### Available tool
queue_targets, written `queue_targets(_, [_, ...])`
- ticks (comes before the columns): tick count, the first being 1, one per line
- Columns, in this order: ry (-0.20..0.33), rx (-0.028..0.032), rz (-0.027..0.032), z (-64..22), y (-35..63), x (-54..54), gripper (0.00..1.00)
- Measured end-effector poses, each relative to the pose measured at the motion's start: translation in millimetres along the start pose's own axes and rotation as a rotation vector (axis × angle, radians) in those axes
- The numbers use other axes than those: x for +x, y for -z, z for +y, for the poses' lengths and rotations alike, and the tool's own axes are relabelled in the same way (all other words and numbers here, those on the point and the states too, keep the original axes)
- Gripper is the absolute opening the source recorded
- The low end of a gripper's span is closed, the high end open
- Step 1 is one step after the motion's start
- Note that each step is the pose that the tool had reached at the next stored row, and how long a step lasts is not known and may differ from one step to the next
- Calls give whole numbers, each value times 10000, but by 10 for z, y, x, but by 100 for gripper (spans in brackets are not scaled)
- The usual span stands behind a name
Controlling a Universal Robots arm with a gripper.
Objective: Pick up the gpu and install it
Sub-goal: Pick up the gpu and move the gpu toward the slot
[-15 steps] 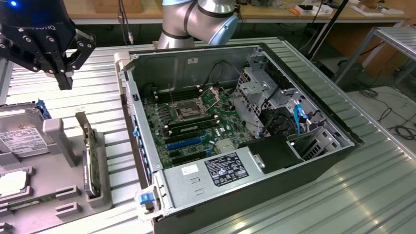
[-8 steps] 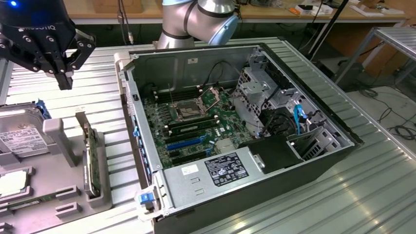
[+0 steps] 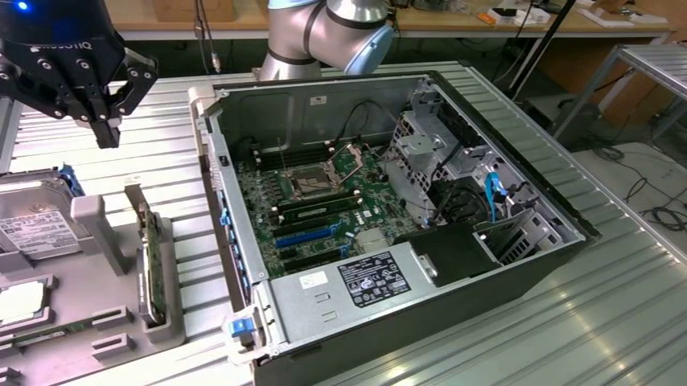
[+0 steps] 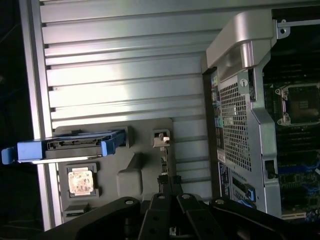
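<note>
My robot hand [image 3: 106, 141] hangs over the ridged tabletop [image 3: 177, 121], fingers pressed together and holding nothing. The gpu [image 3: 147, 249] stands on edge in a grey holder [image 3: 108, 297], nearer than the hand and on the exterior view's left of the open computer case [image 3: 322, 100]. I judge the approach goes well if I centre the hand over the card's thin top edge, turn the fingers to straddle it, and stay clear of the hard drive [image 3: 32, 229] beside it.

Ribbed metal table [image 3: 601, 322]; wooden bench [image 3: 462, 26] behind; cables [image 3: 664, 213] on grey floor [image 3: 644, 173].
</note>
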State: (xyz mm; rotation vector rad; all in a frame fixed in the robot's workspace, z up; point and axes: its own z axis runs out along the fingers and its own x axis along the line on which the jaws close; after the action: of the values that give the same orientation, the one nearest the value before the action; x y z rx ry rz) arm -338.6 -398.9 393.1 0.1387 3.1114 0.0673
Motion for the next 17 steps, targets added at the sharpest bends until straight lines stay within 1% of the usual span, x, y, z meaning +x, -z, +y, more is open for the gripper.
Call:
queue_targets(14, [657, -16, 29, 0, 0, 1, 11])
queue_targets(17, [654, -17, 29, 0, 0, 1, 11])
